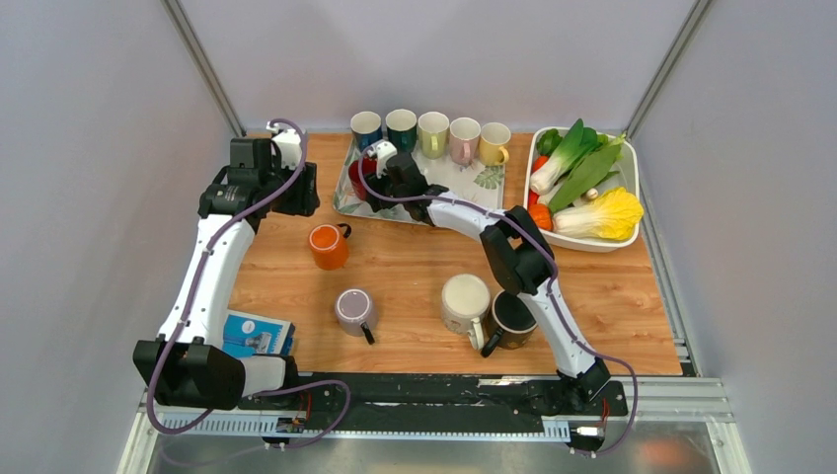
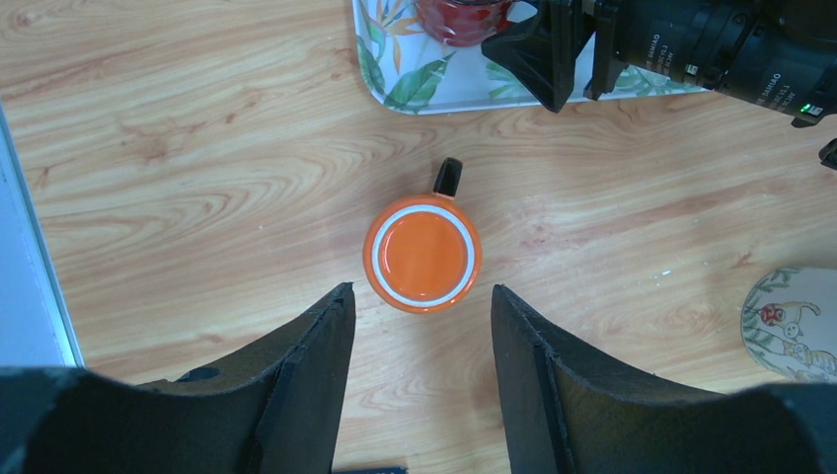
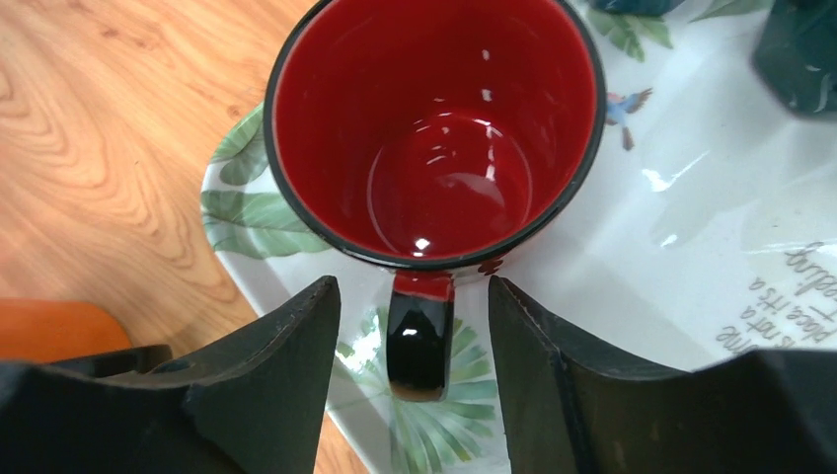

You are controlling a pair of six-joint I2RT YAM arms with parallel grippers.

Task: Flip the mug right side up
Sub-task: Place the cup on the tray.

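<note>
A red mug (image 3: 434,118) with a black rim stands upright on the leaf-print tray (image 3: 642,227), mouth up, its inside empty. Its black handle (image 3: 419,336) points toward my right gripper (image 3: 413,296), which is open: the fingers flank the handle with a gap on each side. In the top view the right gripper (image 1: 380,183) sits over the tray's (image 1: 454,183) left end, hiding part of the red mug (image 1: 357,178). My left gripper (image 2: 422,287) hangs open above an orange mug (image 2: 422,254) that stands base-up on the wood, handle pointing away.
Several mugs (image 1: 429,130) line the tray's back edge. A white bin of vegetables (image 1: 587,188) sits at the right. On the wood stand the orange mug (image 1: 328,247), a purple mug (image 1: 353,308), a cream mug (image 1: 466,301) and a black mug (image 1: 511,318). A blue booklet (image 1: 255,334) lies near left.
</note>
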